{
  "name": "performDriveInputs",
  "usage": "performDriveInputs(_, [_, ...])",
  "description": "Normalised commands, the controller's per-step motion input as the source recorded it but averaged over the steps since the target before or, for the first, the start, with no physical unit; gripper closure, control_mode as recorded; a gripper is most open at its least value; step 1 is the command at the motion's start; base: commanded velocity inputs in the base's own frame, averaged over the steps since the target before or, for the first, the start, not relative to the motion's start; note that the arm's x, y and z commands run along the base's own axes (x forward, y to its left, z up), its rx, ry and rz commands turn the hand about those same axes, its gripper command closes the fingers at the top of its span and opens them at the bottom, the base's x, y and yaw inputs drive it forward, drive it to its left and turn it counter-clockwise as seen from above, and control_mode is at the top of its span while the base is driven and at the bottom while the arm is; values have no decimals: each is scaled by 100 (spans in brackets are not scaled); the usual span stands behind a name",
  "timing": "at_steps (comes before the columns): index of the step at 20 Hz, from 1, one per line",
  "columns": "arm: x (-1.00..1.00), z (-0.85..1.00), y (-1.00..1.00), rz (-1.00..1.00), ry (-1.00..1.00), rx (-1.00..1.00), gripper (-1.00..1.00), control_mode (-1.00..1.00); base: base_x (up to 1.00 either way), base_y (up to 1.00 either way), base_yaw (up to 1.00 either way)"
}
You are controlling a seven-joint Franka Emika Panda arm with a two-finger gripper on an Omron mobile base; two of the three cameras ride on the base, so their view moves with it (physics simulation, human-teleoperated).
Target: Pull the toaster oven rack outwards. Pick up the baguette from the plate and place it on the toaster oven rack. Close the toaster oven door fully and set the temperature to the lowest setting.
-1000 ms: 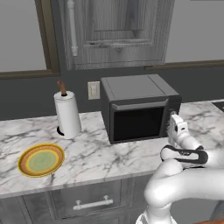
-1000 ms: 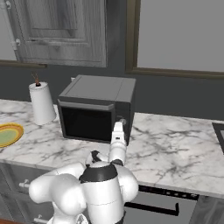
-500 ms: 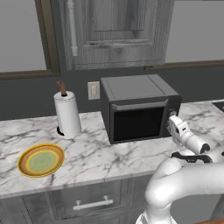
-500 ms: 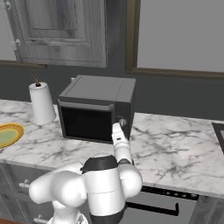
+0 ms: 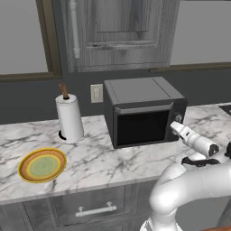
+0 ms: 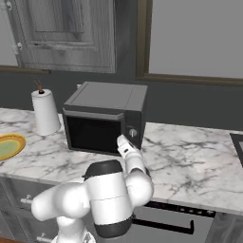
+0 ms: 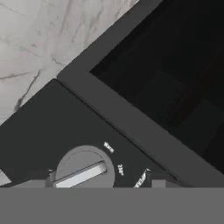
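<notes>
Silvery knob (image 7: 81, 172) bar slants toward "Warm" | door (image 5: 140, 127) closed | fingers (image 5: 173, 129) grip unclear

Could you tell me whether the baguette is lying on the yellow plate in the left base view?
No, the plate on the counter shows just its bare pale green centre.

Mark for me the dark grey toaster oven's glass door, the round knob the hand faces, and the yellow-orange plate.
dark grey toaster oven door (image 5: 140, 127): left base view, middle of the glass window.
round grey knob (image 7: 82, 171): hand view, on its silvery pointer bar.
yellow-orange plate (image 5: 28, 172): left base view, on the rim's left side.
</notes>
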Motion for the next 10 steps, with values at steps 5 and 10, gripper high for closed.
performDriveInputs(5, [26,-12,-18,40,56,-100,100,-100,0,0,0])
performDriveInputs(10, [29,-20,-17,42,57,-100,100,-100,0,0,0])
